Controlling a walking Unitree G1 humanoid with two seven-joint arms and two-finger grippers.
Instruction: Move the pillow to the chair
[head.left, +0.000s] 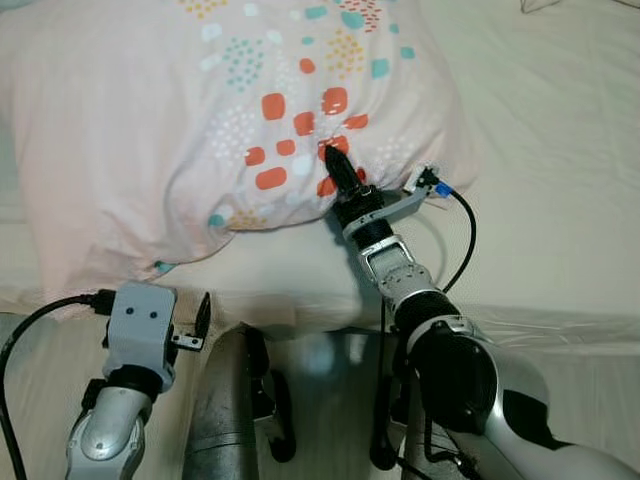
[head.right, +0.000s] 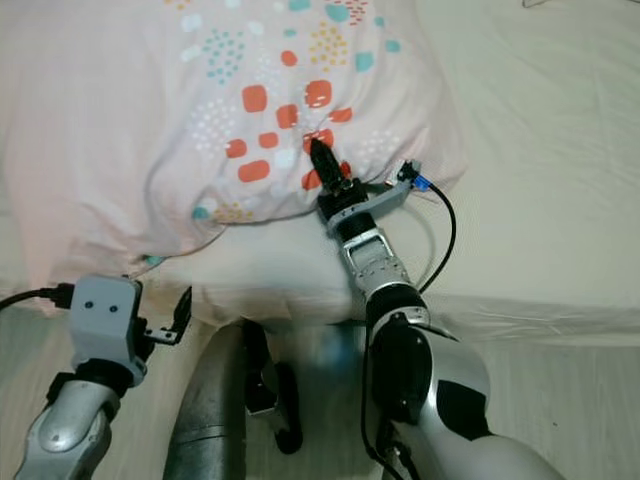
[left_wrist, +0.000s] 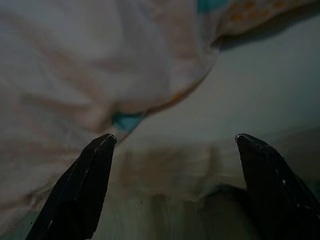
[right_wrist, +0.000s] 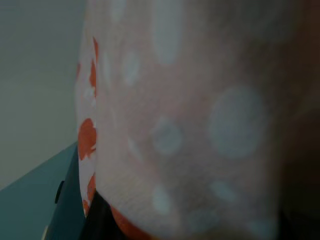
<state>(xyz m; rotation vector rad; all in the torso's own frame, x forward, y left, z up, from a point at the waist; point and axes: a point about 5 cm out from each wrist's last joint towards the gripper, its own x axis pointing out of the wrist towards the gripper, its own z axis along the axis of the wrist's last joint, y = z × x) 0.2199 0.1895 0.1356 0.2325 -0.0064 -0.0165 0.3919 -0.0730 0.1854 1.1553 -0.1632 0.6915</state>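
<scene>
The soft pale-pink pillow with orange and teal spots (head.left: 230, 130) lies on the cream bed (head.left: 540, 150). The right pincer (head.left: 333, 157) seems pinched shut on its fabric. The left pincer (left_wrist: 172, 145) gapes empty at the near edge; close it there before lifting.

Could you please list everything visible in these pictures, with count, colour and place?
Pillow: one, pale pink with orange, teal and white spots, lying on the bed.
Bed: one, cream sheet, under and to the right of the pillow.
Right gripper: one, black fingers, pressed into the pillow's near edge among the orange spots.
Left gripper: one, black fingers spread apart, low at the left by the pillow's near corner, holding nothing.
</scene>
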